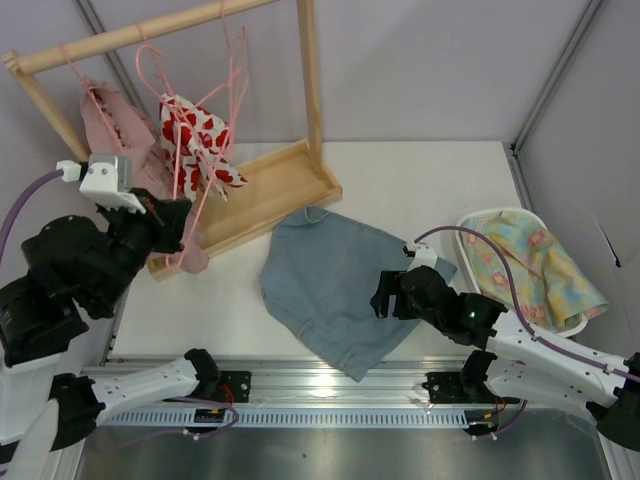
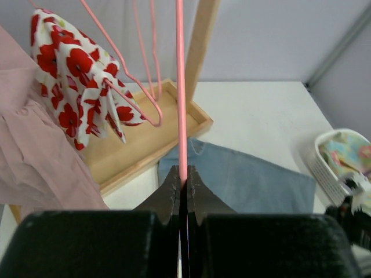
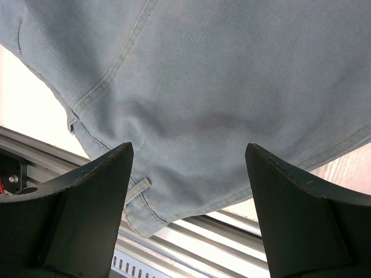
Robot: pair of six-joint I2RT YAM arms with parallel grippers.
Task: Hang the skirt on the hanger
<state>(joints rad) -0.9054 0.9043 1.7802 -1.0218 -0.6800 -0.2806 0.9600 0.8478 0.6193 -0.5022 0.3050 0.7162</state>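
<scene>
The light blue denim skirt (image 1: pixel 340 280) lies flat on the table in front of the rack; it also shows in the left wrist view (image 2: pixel 243 176) and fills the right wrist view (image 3: pixel 203 75). My left gripper (image 1: pixel 183 228) is shut on the lower wire of a pink hanger (image 1: pixel 238 90), whose hook is free of the rack's rail. In the left wrist view the jaws (image 2: pixel 182 174) pinch the pink wire (image 2: pixel 180 87). My right gripper (image 1: pixel 385 295) is open and empty, low over the skirt's right side away from its waistband edge (image 3: pixel 188 147).
The wooden rack (image 1: pixel 270 190) stands at the back left with a tray base. A pale pink dress (image 1: pixel 110 130) and a white garment with red flowers (image 1: pixel 195 135) hang on it on other pink hangers. A white basket (image 1: pixel 480 222) with floral cloth sits at the right.
</scene>
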